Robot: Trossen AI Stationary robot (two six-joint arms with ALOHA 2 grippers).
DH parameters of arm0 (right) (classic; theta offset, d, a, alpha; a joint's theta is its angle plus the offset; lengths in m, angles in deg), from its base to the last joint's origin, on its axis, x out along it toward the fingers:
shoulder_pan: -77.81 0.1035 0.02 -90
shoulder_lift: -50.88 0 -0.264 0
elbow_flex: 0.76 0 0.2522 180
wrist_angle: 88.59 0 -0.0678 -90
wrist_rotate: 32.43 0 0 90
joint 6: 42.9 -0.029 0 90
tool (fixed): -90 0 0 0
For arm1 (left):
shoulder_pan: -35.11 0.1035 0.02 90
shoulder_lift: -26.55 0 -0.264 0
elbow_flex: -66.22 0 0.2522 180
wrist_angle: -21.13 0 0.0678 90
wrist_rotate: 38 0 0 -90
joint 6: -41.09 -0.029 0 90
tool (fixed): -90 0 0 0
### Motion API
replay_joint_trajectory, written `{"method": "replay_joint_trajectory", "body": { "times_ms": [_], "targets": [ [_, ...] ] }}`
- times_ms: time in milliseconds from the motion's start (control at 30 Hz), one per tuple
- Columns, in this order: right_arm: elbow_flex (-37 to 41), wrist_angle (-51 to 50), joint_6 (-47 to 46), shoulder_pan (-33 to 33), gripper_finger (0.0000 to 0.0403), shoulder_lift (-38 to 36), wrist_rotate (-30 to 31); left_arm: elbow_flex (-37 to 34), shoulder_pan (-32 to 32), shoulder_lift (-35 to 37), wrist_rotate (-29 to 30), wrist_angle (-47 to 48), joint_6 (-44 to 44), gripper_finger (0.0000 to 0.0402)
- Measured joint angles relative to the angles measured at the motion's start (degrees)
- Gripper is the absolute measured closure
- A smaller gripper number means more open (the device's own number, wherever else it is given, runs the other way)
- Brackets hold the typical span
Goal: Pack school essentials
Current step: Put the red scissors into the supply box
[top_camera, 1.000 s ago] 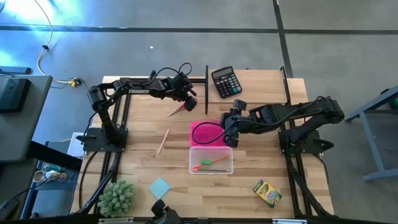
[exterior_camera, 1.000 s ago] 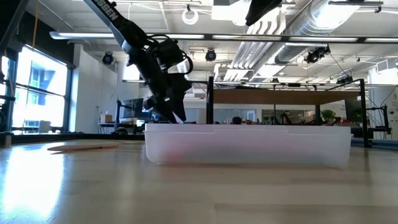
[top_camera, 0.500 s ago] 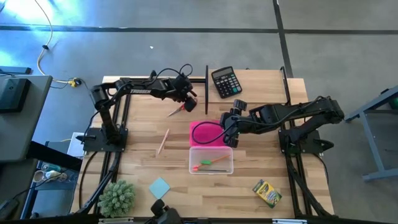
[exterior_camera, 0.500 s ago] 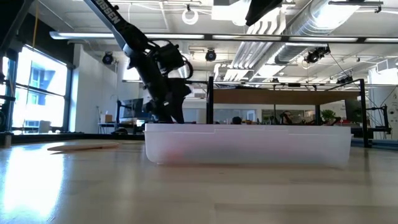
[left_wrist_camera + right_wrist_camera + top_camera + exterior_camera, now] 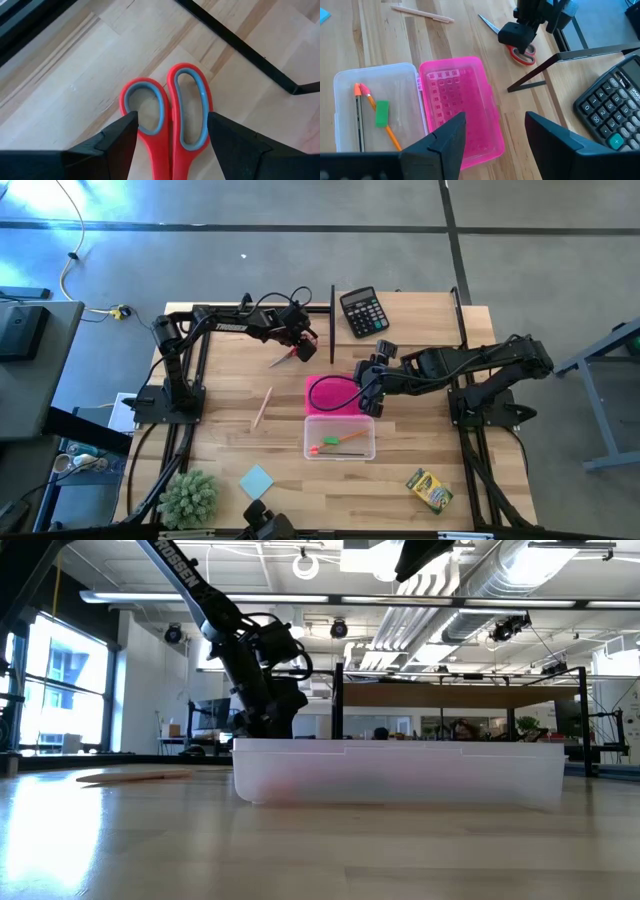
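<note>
The left gripper (image 5: 170, 131), fingers apart, straddled the red-handled scissors (image 5: 170, 116) lying flat near the bench's far edge. The right gripper (image 5: 495, 135) waited, fingers apart, over the pink case (image 5: 459, 111). Closing off-centre could pivot the scissors away, I judged.

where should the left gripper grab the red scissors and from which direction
Best grip looks like the paired handle loops of the red-handled scissors, taken from straight above. The scissors lie flat and closed on the table, so the two loops sit side by side as the widest, thickest part, while the blades are thin against the wood. The left gripper already hangs open over them, one finger outside each loop.
</note>
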State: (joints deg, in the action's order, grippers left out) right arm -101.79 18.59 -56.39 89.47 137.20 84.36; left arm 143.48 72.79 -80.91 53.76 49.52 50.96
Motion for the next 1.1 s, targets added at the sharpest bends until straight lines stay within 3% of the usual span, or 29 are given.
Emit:
{"method": "replay_joint_trajectory", "body": {
  "times_ms": [500,900,1100],
  "targets": [
    [0.0,0.0,0.0,0.0,0.0210,0.0,0.0,0.0,-1.1,-0.1,1.6,-0.9,-1.1,0.0174],
    [0.0,-0.1,-0.2,0.0,0.0210,0.0,-0.3,0.5,-1.4,-4.3,3.0,-3.2,-1.0,0.0175],
    [0.0,-0.2,-0.6,0.0,0.0210,0.0,-0.3,0.5,-1.4,-4.3,2.8,-3.1,-1.0,0.0201]
  ]
}}
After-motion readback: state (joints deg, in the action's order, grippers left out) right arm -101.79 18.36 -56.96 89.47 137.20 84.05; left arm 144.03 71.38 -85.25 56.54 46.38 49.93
